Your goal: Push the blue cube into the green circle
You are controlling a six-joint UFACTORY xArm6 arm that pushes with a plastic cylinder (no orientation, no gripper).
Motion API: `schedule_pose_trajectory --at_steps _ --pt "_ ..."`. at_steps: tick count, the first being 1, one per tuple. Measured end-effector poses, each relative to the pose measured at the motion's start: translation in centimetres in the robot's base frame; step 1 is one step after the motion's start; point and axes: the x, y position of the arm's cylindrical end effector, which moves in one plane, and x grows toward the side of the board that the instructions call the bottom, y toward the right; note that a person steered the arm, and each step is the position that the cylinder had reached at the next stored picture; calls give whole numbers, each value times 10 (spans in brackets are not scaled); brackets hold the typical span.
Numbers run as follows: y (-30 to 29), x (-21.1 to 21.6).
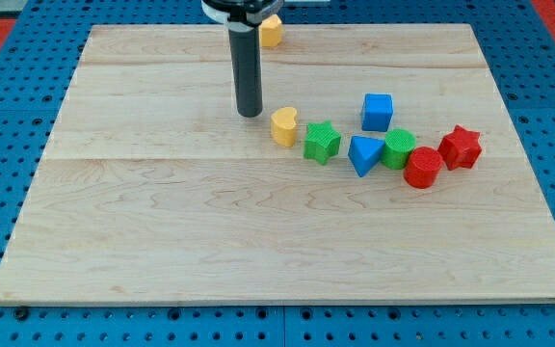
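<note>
1. My tip (250,114), the lower end of a straight dark rod, rests on the pale wooden board (162,241); it carries no claw, so nothing is clenched or released.
2. Just to the tip's right lies a yellow heart-shaped block (284,125), apart from it.
3. The blue cube (378,111) sits well to the tip's right, untouched.
4. The green circle (399,148), a round block, lies just below the cube, slightly rightward, apparently not yet touching.
5. Nearby: a green star block (323,142), blue triangular block (364,154), red cylinder (422,167), red star block (461,146).
6. Another yellow block (272,31) sits behind the rod, at the view's top.
7. Judgement: the push hasn't begun; the tip must first get above the cube.
</note>
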Motion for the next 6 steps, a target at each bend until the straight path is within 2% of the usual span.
schedule_pose_trajectory --at_steps 1,2,3,4,5,6 --pt "46 31" --pt "94 40" --pt "41 4" --pt "45 -36" --pt "86 -57" --pt "121 -44"
